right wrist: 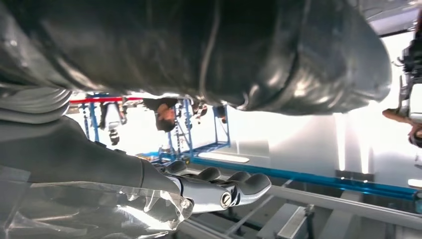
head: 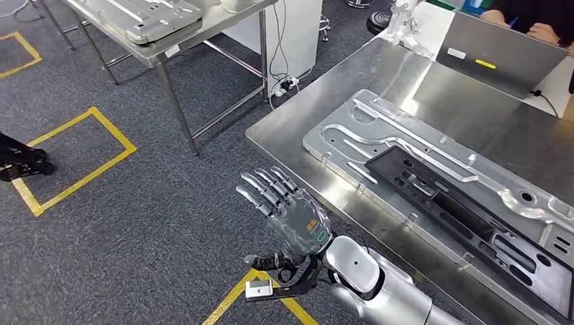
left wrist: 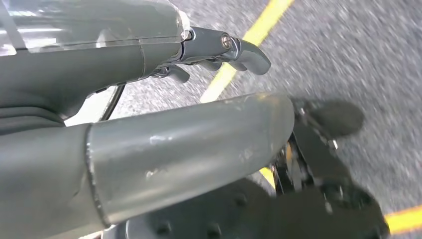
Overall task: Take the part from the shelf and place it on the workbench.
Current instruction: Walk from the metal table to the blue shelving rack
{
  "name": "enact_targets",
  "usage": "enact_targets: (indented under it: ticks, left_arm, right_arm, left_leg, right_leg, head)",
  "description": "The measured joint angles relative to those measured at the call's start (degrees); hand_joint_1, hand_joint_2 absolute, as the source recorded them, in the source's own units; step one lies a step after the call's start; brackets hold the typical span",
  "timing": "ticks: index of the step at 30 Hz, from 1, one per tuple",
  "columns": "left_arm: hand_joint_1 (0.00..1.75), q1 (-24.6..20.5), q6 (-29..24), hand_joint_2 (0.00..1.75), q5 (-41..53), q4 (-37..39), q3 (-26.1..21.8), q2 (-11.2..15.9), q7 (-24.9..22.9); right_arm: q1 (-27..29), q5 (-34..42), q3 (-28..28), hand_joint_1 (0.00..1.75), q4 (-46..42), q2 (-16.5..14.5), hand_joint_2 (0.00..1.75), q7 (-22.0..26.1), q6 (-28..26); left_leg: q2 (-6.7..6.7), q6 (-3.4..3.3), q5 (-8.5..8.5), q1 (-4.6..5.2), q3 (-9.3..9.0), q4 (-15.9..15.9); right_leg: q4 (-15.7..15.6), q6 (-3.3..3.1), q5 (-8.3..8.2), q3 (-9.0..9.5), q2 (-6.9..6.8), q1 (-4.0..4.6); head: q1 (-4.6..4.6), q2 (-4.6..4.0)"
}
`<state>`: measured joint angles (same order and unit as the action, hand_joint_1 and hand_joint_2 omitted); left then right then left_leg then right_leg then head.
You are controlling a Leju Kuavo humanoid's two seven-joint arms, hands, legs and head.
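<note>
Right hand (head: pixel 288 213) empty, fingers straight and close together, back up, over the carpet just beside the workbench (head: pixel 304 115) edge. Left hand (left wrist: pixel 149 149) hangs over the floor, fingers (left wrist: pixel 246 52) lightly curved and holding nothing (thumb takes up most of that frame). A silver stamped panel (head: pixel 406 145) lies flat on the workbench with a black frame part (head: pixel 460 210) on top of it. A similar grey panel (head: pixel 152 20) sits on the metal table (head: pixel 203 37) farther off, well apart from both hands. Judging by this, one part looks already placed, with nothing in hand; if the far panel is next, the fetch is not yet begun. Laptop (head: pixel 497 54) at the workbench's far end.
</note>
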<state>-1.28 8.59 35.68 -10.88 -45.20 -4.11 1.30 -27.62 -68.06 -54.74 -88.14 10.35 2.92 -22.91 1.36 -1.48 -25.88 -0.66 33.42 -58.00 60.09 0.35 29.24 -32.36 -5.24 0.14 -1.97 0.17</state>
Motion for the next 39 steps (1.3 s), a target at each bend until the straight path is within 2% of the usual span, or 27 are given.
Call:
enact_targets:
  ticks: [1,3,4,5,6,7,9,11,13,14,16,18,20,21,22,23,24,26,27,29,31,33,35,36,37,38,39]
  left_arm:
    - [0.00,-0.02,-0.08,0.00,-0.03,0.00,-0.01,-0.01,-0.14]
    - [0.00,-0.10,-0.16,0.00,-0.02,0.00,-0.02,-0.02,-0.29]
    - [0.00,-0.14,-0.18,0.00,-0.01,0.00,-0.02,-0.01,-0.31]
    - [0.00,-0.15,-0.19,0.00,0.02,0.00,-0.02,-0.01,-0.31]
    - [0.00,-0.15,-0.20,0.00,0.06,0.00,-0.02,-0.01,-0.31]
    - [0.00,-0.15,-0.20,0.00,0.10,0.00,-0.02,-0.01,-0.32]
    - [0.00,-0.18,-0.20,0.00,0.22,0.00,-0.02,-0.05,-0.32]
    - [0.00,-0.26,-0.19,0.00,0.31,0.00,-0.03,-0.10,-0.30]
    - [0.00,-0.17,-0.18,0.00,0.33,0.00,-0.04,-0.13,-0.25]
    - [0.00,-0.08,-0.18,0.00,0.34,0.00,-0.06,-0.12,-0.24]
    - [0.00,-0.05,-0.18,0.00,0.42,0.00,-0.08,-0.09,-0.27]
    - [0.00,-0.22,-0.20,0.00,0.52,0.00,-0.07,-0.08,-0.33]
    - [0.00,-0.28,-0.25,0.00,0.68,0.00,-0.07,-0.08,-0.36]
    - [0.00,-0.22,-0.27,0.00,0.79,0.00,-0.08,-0.07,-0.37]
    - [0.00,-0.14,-0.28,0.00,0.89,0.00,-0.08,-0.05,-0.38]
    - [0.00,-0.08,-0.28,0.00,0.97,0.00,-0.08,-0.02,-0.37]
    - [0.00,-0.11,-0.28,0.00,1.01,0.00,-0.09,0.00,-0.33]
    - [0.00,-0.24,-0.25,0.00,1.06,0.00,-0.10,0.05,-0.23]
    - [0.00,-0.25,-0.23,0.00,1.08,0.00,-0.13,0.06,-0.19]
    - [0.00,-0.11,-0.19,0.00,1.13,0.00,-0.20,0.06,-0.15]
    - [0.00,-0.07,-0.14,0.00,1.17,0.00,-0.29,0.04,-0.16]
    - [0.00,-0.15,-0.13,0.00,1.18,0.00,-0.36,0.03,-0.16]
    - [0.00,-0.21,-0.15,0.00,1.18,0.00,-0.40,0.03,-0.19]
    - [0.00,-0.21,-0.16,0.00,1.19,0.00,-0.41,0.03,-0.21]
    - [0.00,-0.20,-0.17,0.00,1.20,0.00,-0.42,0.03,-0.22]
    - [0.00,-0.18,-0.18,0.00,1.25,0.00,-0.43,0.03,-0.24]
    - [0.00,-0.17,-0.18,0.00,1.30,0.01,-0.43,0.02,-0.24]
  right_arm:
    - [0.03,0.11,0.02,0.00,-0.15,0.21,0.00,0.09,-0.04]
    - [0.33,0.22,0.05,0.00,-0.32,0.71,0.00,0.20,-0.11]
    - [0.58,0.25,0.05,0.00,-0.33,1.01,0.00,0.26,-0.10]
    - [0.80,0.28,0.05,0.00,-0.33,1.26,0.00,0.30,-0.08]
    - [0.92,0.33,0.05,0.00,-0.34,1.45,0.00,0.33,-0.05]
    - [0.96,0.40,0.05,0.00,-0.37,1.57,0.00,0.35,0.01]
    - [0.93,0.54,0.06,0.00,-0.51,1.73,0.00,0.39,0.17]
    - [0.96,0.61,0.06,0.00,-0.74,1.96,0.00,0.48,0.36]
    - [1.00,0.62,0.05,0.00,-0.91,2.12,0.00,0.57,0.51]
    - [1.00,0.60,0.05,0.00,-1.00,2.15,0.00,0.61,0.56]
    - [1.05,0.51,0.05,0.00,-1.21,2.19,0.00,0.65,0.61]
    - [1.40,0.36,0.04,0.00,-1.31,2.32,0.00,0.67,0.58]
    - [1.93,0.02,0.03,0.00,-1.31,2.52,0.00,0.64,0.39]
    - [2.12,-0.27,0.03,0.00,-1.31,2.60,0.00,0.61,0.23]
    - [2.25,-0.55,0.03,0.00,-1.32,2.67,0.00,0.56,0.05]
    - [2.33,-0.78,0.03,0.00,-1.38,2.75,0.00,0.50,-0.10]
    - [2.43,-0.91,0.04,0.00,-1.49,2.86,0.00,0.47,-0.25]
    - [2.64,-0.98,0.07,0.00,-1.78,3.20,0.00,0.43,-0.52]
    - [2.75,-1.01,0.08,0.00,-1.90,3.39,0.00,0.44,-0.64]
    - [2.95,-1.07,0.09,0.00,-2.14,3.69,0.00,0.46,-0.78]
    - [3.15,-1.13,0.13,0.00,-2.43,4.14,0.00,0.47,-0.94]
    - [3.59,-1.24,0.16,0.00,-2.66,4.78,0.00,0.48,-1.10]
    - [4.32,-1.34,0.16,0.00,-2.72,5.41,0.00,0.49,-1.18]
    - [4.61,-1.38,0.16,0.00,-2.72,5.66,0.00,0.49,-1.19]
    - [4.77,-1.42,0.16,0.00,-2.73,5.91,0.00,0.49,-1.19]
    - [4.82,-1.45,0.17,0.00,-2.79,6.11,0.00,0.49,-1.20]
    - [4.82,-1.47,0.17,0.00,-2.87,6.32,0.00,0.49,-1.21]
  left_leg:
    - [-0.51,-0.29,0.22,-0.18,-0.06,0.24]
    - [-1.71,-0.64,0.44,-0.26,0.11,0.32]
    - [-2.47,-0.72,0.49,-0.26,0.19,0.30]
    - [-3.30,-0.75,0.53,-0.26,0.23,0.25]
    - [-4.12,-0.74,0.54,-0.27,0.23,0.18]
    - [-4.91,-0.69,0.53,-0.27,0.20,0.08]
    - [-6.34,-0.41,0.45,-0.24,0.31,-0.26]
    - [-7.69,0.25,0.52,-0.31,0.78,-0.51]
    - [-9.08,1.15,0.88,-0.50,1.26,-0.32]
    - [-8.82,1.48,0.87,-0.56,1.43,-0.38]
    - [-5.84,1.91,-0.68,-0.37,2.65,-2.85]
    - [-2.51,2.17,-4.24,-0.31,5.86,-9.67]
    - [-1.77,2.42,-6.39,-0.44,8.78,-15.70]
    - [-1.63,2.47,-5.98,-0.48,8.85,-16.01]
    - [-1.38,2.44,-4.58,-0.49,7.71,-14.06]
    - [-0.58,2.29,-2.67,-0.45,5.54,-10.23]
    - [0.83,2.05,-1.36,-0.19,3.30,-6.26]
    - [2.65,1.40,-0.13,0.28,0.64,-1.21]
    - [2.69,1.13,-0.30,0.52,0.53,-0.76]
    - [1.29,0.59,0.05,0.38,0.61,-0.43]
    - [0.06,-0.08,0.47,0.04,0.43,0.13]
    - [-1.23,-0.51,0.75,-0.12,0.42,0.39]
    - [-2.82,-0.62,0.83,-0.08,0.54,0.35]
    - [-3.69,-0.63,0.84,-0.06,0.56,0.29]
    - [-4.52,-0.62,0.84,-0.05,0.55,0.19]
    - [-5.34,-0.58,0.81,-0.06,0.53,0.04]
    - [-6.06,-0.49,0.77,-0.07,0.58,-0.12]
  right_leg:
    - [2.04,0.29,1.42,-0.84,1.57,-0.16]
    - [9.19,0.66,5.22,-4.14,4.36,-0.46]
    - [12.71,0.77,6.53,-5.85,4.82,-0.51]
    - [14.75,0.84,6.79,-6.91,4.99,-0.57]
    - [14.62,0.86,5.87,-6.96,5.11,-0.64]
    - [12.24,0.81,3.97,-5.93,5.40,-0.75]
    - [4.53,0.54,-0.03,-2.46,7.86,-1.06]
    - [-0.11,0.29,-1.46,-0.53,9.98,-1.17]
    - [-0.77,-0.10,-1.43,-0.38,9.33,-1.08]
    - [-1.08,-0.45,-1.60,-0.21,8.58,-1.10]
    - [-1.84,-1.26,-1.93,0.24,6.96,-1.25]
    - [-2.05,-1.77,-1.90,0.42,5.20,-1.05]
    - [-1.91,-1.91,-1.69,0.38,3.35,-0.83]
    - [-1.80,-1.90,-1.56,0.37,2.53,-0.78]
    - [-1.67,-1.82,-1.41,0.39,1.78,-0.76]
    - [-1.51,-1.68,-1.21,0.48,1.09,-0.73]
    - [-1.36,-1.46,-0.98,0.56,0.46,-0.59]
    - [-1.14,-0.95,-0.62,0.72,-0.65,-0.24]
    - [-1.16,-0.70,-0.55,0.81,-1.17,-0.07]
    - [-1.23,-0.16,-0.36,1.09,-1.90,-0.09]
    - [0.72,0.42,1.33,0.53,0.28,-0.38]
    - [7.05,0.78,4.94,-2.32,3.72,-0.68]
    - [13.73,0.92,7.30,-5.74,4.95,-0.79]
    - [14.75,0.92,6.94,-6.42,5.10,-0.83]
    - [13.44,0.85,5.44,-6.01,5.22,-0.85]
    - [10.17,0.70,3.17,-4.63,5.70,-0.88]
    - [6.18,0.47,1.17,-2.90,7.01,-0.95]
  head:
    - [0.01,0.00]
    - [0.01,0.00]
    - [0.01,0.00]
    - [0.00,0.01]
    - [0.00,0.01]
    - [0.00,0.01]
    - [0.00,0.00]
    - [-0.01,0.00]
    - [-0.01,0.01]
    - [-0.01,0.01]
    - [-0.11,0.00]
    - [-0.24,-0.01]
    - [-0.24,-0.01]
    - [-0.24,0.00]
    - [-0.24,0.00]
    - [-0.24,0.00]
    - [-0.24,-0.01]
    - [-0.19,0.00]
    - [-0.17,0.00]
    - [-0.16,0.00]
    - [-0.14,0.00]
    - [-0.13,0.00]
    - [-0.13,0.00]
    - [-0.13,0.00]
    - [-0.13,0.01]
    - [-0.13,0.01]
    - [-0.14,0.00]
